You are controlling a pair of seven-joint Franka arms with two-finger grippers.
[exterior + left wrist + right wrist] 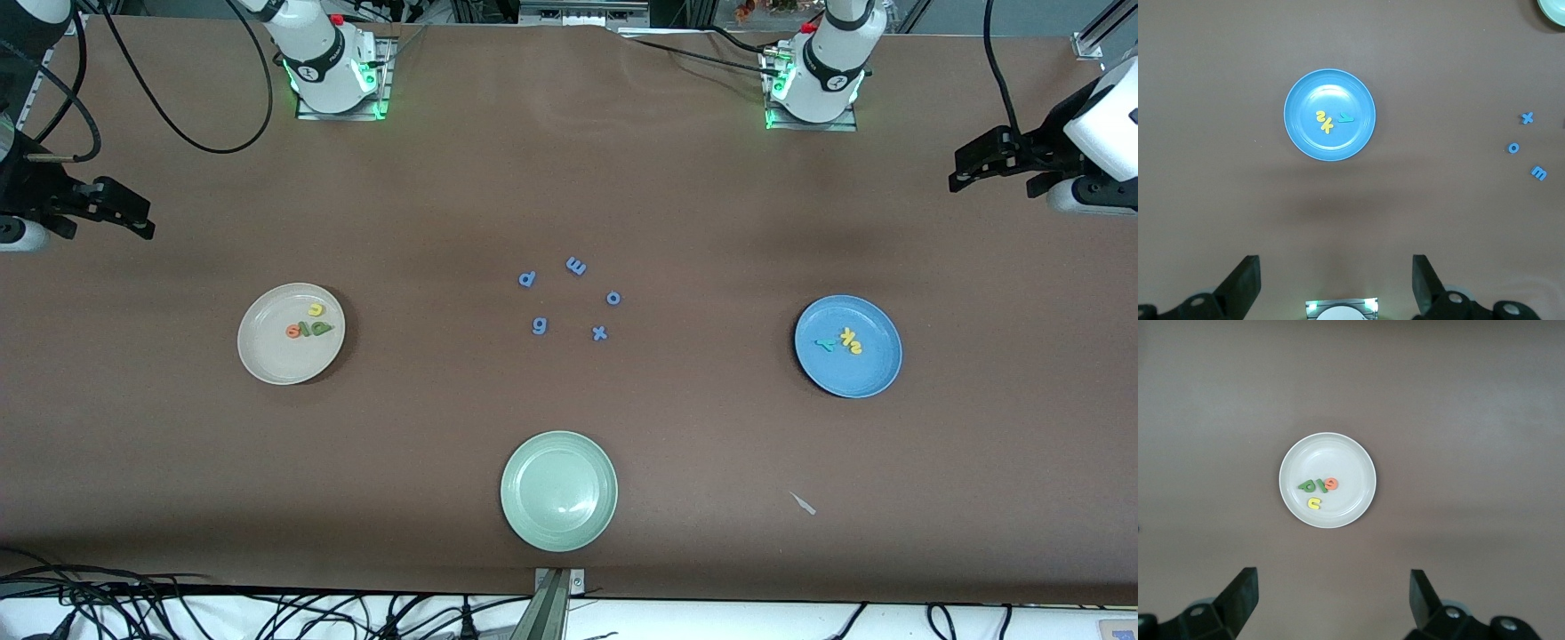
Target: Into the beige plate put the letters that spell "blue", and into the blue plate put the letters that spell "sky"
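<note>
The beige plate [276, 360] lies toward the right arm's end of the table. In it are the orange e [292, 331], the thin green l beside it, the dark green b [319, 328] and the yellow u [315, 309]. The blue plate [861, 373] lies toward the left arm's end and holds the yellow s and k [851, 339] and the teal y [827, 344]. My right gripper [1331, 580] hangs open and empty high above the table, looking down on the beige plate [1338, 457]. My left gripper [1335, 267] is open and empty above the blue plate [1338, 143].
Several blue letters [576, 265] are scattered at mid-table between the two plates. A pale green plate [558, 532] sits nearer the front camera, with nothing in it. A small white scrap [803, 503] lies near the front edge. The arm bases stand along the back.
</note>
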